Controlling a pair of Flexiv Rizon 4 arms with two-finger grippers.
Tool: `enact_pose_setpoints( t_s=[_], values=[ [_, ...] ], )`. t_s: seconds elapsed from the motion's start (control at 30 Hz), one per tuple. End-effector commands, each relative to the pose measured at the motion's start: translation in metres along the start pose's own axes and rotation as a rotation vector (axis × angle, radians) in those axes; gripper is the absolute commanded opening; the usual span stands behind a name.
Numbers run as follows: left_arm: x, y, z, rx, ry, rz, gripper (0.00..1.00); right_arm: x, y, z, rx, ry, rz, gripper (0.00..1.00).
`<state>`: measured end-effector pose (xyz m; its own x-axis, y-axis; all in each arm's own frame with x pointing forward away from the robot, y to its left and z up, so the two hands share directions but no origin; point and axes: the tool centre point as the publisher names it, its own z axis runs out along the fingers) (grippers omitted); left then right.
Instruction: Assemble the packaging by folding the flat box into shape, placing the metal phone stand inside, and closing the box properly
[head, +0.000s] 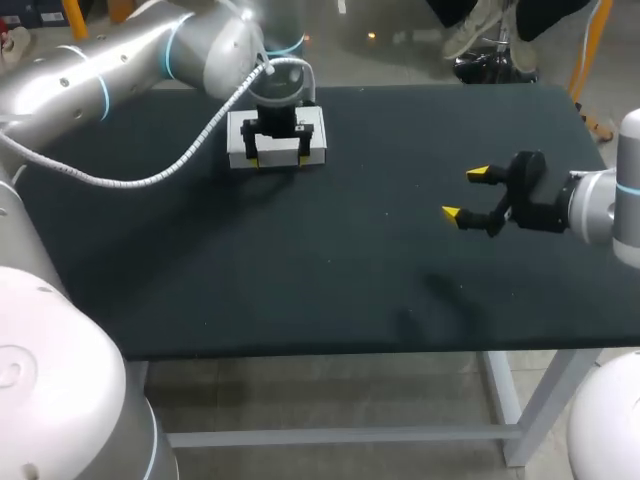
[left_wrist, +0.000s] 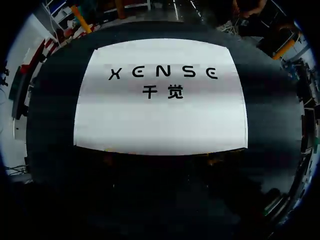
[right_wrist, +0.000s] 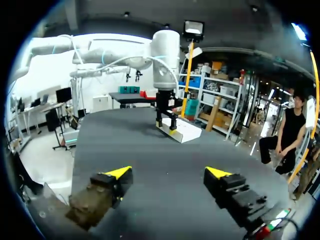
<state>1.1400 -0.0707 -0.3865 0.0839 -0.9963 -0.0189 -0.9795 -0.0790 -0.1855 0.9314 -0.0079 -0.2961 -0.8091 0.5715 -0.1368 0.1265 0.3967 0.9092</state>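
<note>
Left gripper (head: 278, 159), right gripper (head: 465, 193), both spread

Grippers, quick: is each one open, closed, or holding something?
Left gripper: open, fingers spread at the white box's near edge, not clamping it.
Right gripper: open, empty, over the table.

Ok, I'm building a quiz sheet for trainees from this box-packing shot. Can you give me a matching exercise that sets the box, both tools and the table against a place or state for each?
Things:
1. white box
2. left tool
3. right tool
4. table

Places or states:
A. dark top that carries the box
B. open over the table's right side, holding nothing
C. right over the box, at the table's far left
D. lies on the table beneath a tool

Pairs: 1-D, 2-C, 3-B, 4-A
</note>
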Motion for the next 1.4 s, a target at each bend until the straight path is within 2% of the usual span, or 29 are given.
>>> enact_pose_setpoints(
  t_s=[0.03,0.33,0.5,0.63,0.97,1.1,1.2,1.27,1.4],
  values=[
    [0.001,-0.017,0.009,-0.053,0.002,0.001,1.0,0.0,-0.001,-0.001,-0.008,0.001,-0.001,1.0],
    [0.001,-0.038,0.013,-0.057,-0.011,-0.003,1.0,0.0,-0.001,-0.001,-0.008,0.001,-0.001,1.0],
    [0.001,-0.03,0.002,-0.037,-0.005,0.005,1.0,0.0,-0.001,-0.001,-0.008,0.001,-0.001,1.0],
    [-0.001,-0.007,-0.018,0.008,0.021,0.044,1.0,0.0,-0.001,-0.001,-0.008,0.001,-0.001,1.0],
    [-0.026,0.075,-0.06,0.172,0.233,0.253,1.0,0.0,-0.001,-0.001,-0.008,0.001,-0.001,1.0],
    [-0.04,0.095,-0.07,0.238,0.295,0.322,1.0,0.0,-0.001,-0.001,-0.008,0.001,-0.001,1.0],
    [-0.049,0.105,-0.074,0.294,0.336,0.367,1.0,0.0,-0.001,-0.001,-0.008,0.001,-0.001,1.0],
    [-0.054,0.112,-0.077,0.351,0.332,0.376,1.0,0.0,-0.001,-0.001,-0.008,0.001,-0.001,1.0],
    [-0.061,0.121,-0.082,0.414,0.397,0.44,1.0,0.0,-0.001,-0.001,-0.008,0.001,-0.001,1.0]
  ],
)
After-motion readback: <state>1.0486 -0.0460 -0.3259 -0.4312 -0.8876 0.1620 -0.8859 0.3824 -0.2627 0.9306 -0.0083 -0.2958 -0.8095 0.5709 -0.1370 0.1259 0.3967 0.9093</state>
